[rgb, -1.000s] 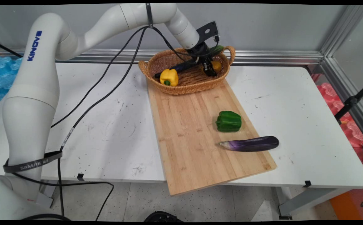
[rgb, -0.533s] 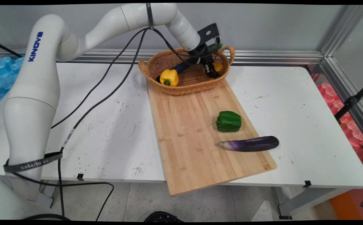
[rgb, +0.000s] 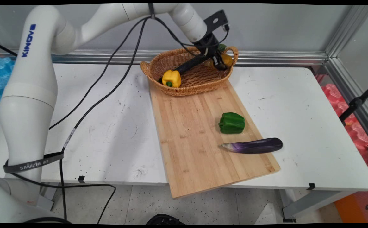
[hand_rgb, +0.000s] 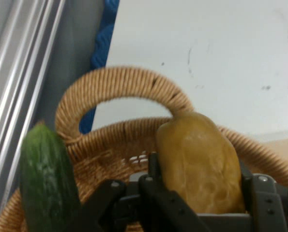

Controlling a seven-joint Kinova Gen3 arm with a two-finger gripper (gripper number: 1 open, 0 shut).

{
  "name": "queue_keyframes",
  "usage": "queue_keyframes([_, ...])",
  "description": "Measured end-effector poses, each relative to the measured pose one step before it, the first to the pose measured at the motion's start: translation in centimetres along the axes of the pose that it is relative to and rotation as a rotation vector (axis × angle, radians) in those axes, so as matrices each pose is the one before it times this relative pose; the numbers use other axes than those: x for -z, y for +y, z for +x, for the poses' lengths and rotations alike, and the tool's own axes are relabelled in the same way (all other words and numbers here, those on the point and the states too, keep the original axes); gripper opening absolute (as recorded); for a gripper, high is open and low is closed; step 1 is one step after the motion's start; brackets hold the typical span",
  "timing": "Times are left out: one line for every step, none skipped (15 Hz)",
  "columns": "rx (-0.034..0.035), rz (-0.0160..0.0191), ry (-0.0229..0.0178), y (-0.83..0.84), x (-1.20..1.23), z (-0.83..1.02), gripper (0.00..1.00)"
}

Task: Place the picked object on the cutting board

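My gripper [rgb: 221, 62] hangs over the right end of the wicker basket [rgb: 174, 91], shut on a yellow-brown potato [rgb: 227, 59]. In the hand view the potato [hand_rgb: 202, 159] sits between the two black fingers [hand_rgb: 154, 170], lifted near the basket's handle [hand_rgb: 119, 82]. A green cucumber [hand_rgb: 47, 179] leans on the basket rim just beside it, its tip [rgb: 222, 47] showing behind the hand. A yellow bell pepper [rgb: 171, 78] and a dark long vegetable [rgb: 187, 65] lie inside the basket.
A wooden cutting board [rgb: 190, 142] runs from the basket to the table's near edge. On it lie a green bell pepper [rgb: 231, 123] and a purple eggplant [rgb: 253, 146] that overhangs its right side. Black cables hang left of the basket.
The gripper has risen from the basket's floor and moved right toward the handle, carrying the potato up with it. Everything on the board stayed put.
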Motion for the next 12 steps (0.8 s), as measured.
queue_keyframes([0.0074, 0.00035, 0.00295, 0.431, 0.931, 0.715, 0.0])
queue_keyframes([0.00845, -0.00273, 0.00308, 0.545, 0.934, 0.776, 0.0])
queue_keyframes([0.00785, -0.00534, 0.00236, 0.572, 0.776, 0.693, 0.0])
queue_keyframes([0.01148, -0.00838, 0.002, 0.722, 0.955, 0.753, 0.0])
queue_keyframes([0.01166, -0.01024, 0.00092, 0.799, 0.929, 0.703, 0.0])
queue_keyframes([0.01056, -0.01107, -0.00089, 0.752, 0.752, 0.497, 0.0])
queue_keyframes([0.01351, -0.01447, -0.00296, 0.924, 0.896, 0.439, 0.0])
queue_keyframes([0.01039, -0.0164, -0.00452, 1.031, 0.813, 0.326, 0.0])
queue_keyframes([0.00614, -0.01275, -0.00411, 0.758, 0.524, 0.117, 0.0])
queue_keyframes([0.00525, -0.01199, -0.00463, 0.755, 0.5, 0.035, 0.0])
queue_keyframes([0.00593, -0.01707, -0.00773, 1.089, 0.648, -0.122, 0.0])
queue_keyframes([0.00418, -0.01507, -0.00771, 1.054, 0.53, -0.235, 0.0])
